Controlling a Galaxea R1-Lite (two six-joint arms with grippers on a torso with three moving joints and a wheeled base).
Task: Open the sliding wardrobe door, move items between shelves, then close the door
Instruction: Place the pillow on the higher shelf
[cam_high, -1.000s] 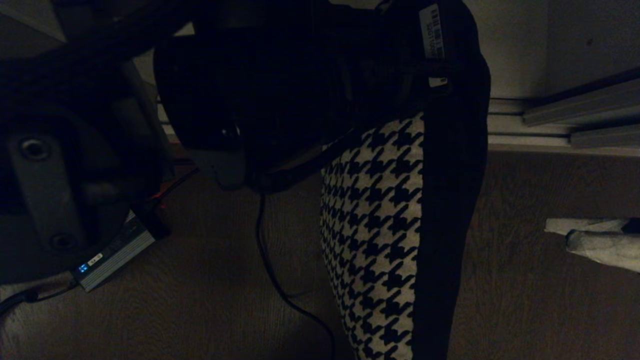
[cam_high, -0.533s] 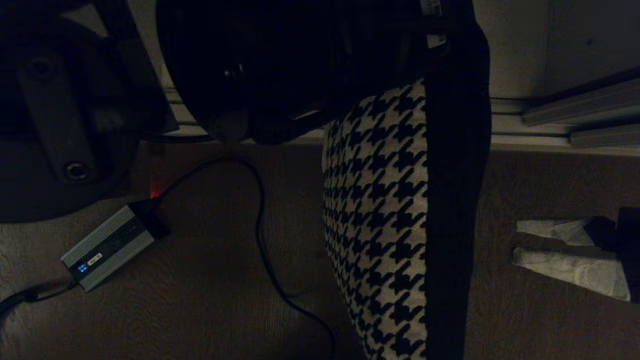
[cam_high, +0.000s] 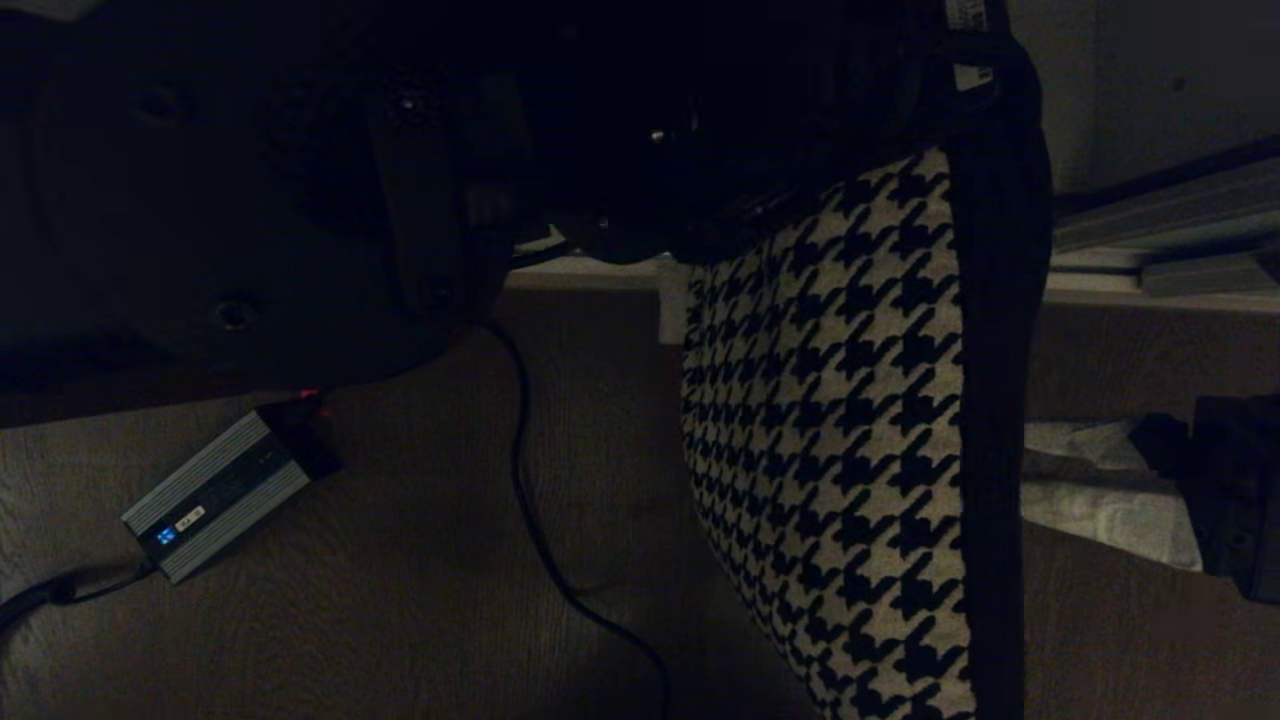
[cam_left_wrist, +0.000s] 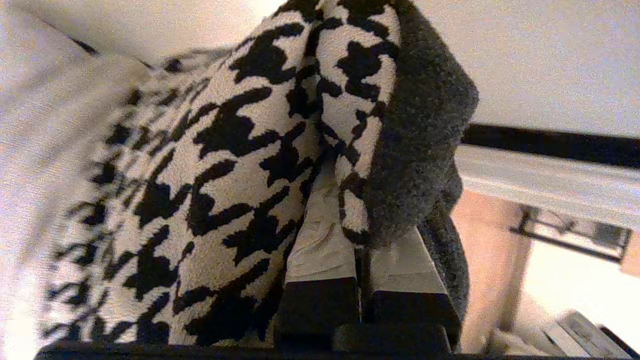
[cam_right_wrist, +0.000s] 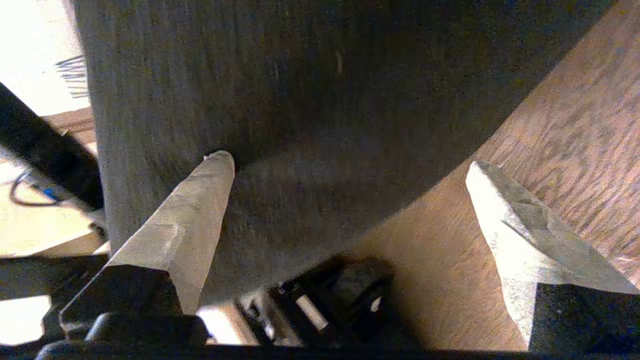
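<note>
The black-and-white houndstooth cushion (cam_high: 830, 440) hangs upright over the wooden floor, its plain black back (cam_high: 990, 400) facing right. My left gripper (cam_left_wrist: 362, 235) is shut on the cushion's upper corner (cam_left_wrist: 350, 100), where the patterned face meets the black back. In the head view that arm is a dark mass at the upper left (cam_high: 250, 200). My right gripper (cam_high: 1040, 470) comes in from the right at mid height. It stands open (cam_right_wrist: 350, 165), with one fingertip (cam_right_wrist: 220, 160) at the black back (cam_right_wrist: 300, 100) and nothing between the fingers. The sliding wardrobe door shows at the upper right of the head view.
A grey power brick (cam_high: 215, 505) with a black cable (cam_high: 530, 500) lies on the wooden floor (cam_high: 400, 620) to the left of the cushion. The ribbed pale metal floor track (cam_high: 1150, 265) runs along the back right.
The cushion has shifted to the right with my left arm, which now covers the upper left. My right gripper has come in from the right edge up to the cushion's black back.
</note>
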